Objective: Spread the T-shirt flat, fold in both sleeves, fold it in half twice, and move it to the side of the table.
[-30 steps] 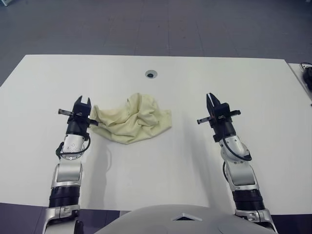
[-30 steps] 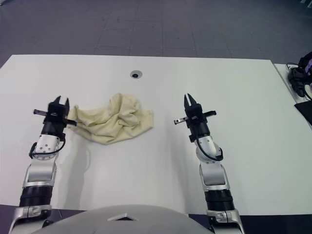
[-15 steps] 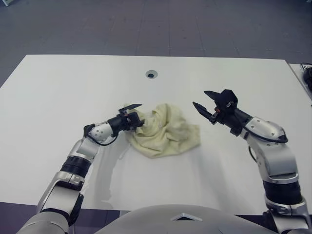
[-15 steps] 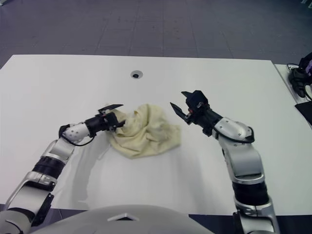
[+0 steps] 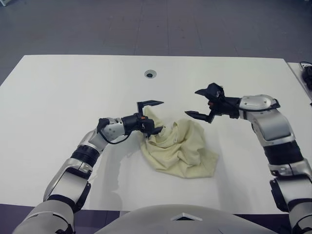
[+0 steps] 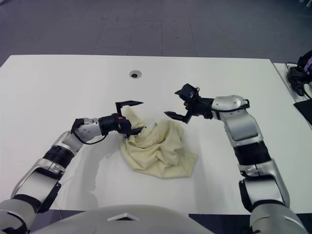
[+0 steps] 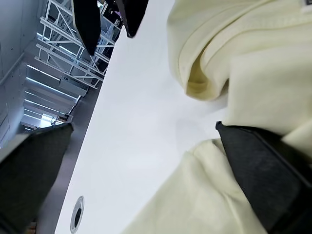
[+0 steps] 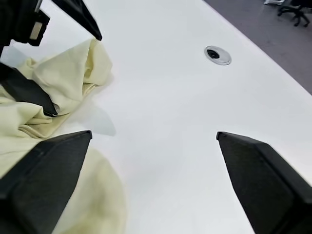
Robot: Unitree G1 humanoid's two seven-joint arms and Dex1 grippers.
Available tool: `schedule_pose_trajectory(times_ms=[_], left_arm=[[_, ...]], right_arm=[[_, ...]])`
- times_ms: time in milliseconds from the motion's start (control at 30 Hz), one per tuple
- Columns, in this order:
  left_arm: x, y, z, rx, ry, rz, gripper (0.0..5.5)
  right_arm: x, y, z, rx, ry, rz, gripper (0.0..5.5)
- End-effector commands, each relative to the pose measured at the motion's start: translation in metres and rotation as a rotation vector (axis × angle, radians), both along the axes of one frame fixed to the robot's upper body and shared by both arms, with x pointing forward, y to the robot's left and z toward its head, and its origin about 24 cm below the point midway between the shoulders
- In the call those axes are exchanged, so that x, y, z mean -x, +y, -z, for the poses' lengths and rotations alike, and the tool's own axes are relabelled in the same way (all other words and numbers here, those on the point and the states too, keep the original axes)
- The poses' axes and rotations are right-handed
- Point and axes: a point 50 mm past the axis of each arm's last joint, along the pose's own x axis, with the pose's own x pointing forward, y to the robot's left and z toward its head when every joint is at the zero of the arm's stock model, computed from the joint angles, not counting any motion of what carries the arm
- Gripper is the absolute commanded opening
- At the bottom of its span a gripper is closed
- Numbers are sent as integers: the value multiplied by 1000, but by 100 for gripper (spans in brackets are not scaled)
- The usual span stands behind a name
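1. Both claws stand open. The left claw (image 5: pixel 162 116) is at the far-left edge of the T-shirt (image 5: pixel 180 146), its lower finger touching cloth but gripping nothing. The right claw (image 5: pixel 191 103) hovers just above the far-right edge, apart from it.
2. The T-shirt lies in a crumpled heap mid-way across the desk (image 5: pixel 58 87), so step 1, spreading it flat, looks barely begun.
3. Next, each claw likely needs to pinch an outer edge and draw apart.
4. Sleeves, collar and hem are lost in the folds, and I cannot tell if the left lower finger sits under or on the cloth.
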Motion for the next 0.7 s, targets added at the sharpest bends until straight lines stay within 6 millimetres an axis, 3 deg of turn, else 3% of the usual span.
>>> schedule_pose_trajectory(times_ms=[33,267,600,700], left_arm=[[-9,-4,-5,-21,-33,3,540],[-10,-10,-5,1,-48,5,540],[-9,-12,-5,9,-47,7,540],[-10,-13,-5,10,-45,4,540]], right_arm=[[-17,4,-5,58,62,-98,399],[-24,7,-2,137,181,-232,283],[-21,21,24,200,297,-324,445],[-21,24,30,237,319,-338,432]])
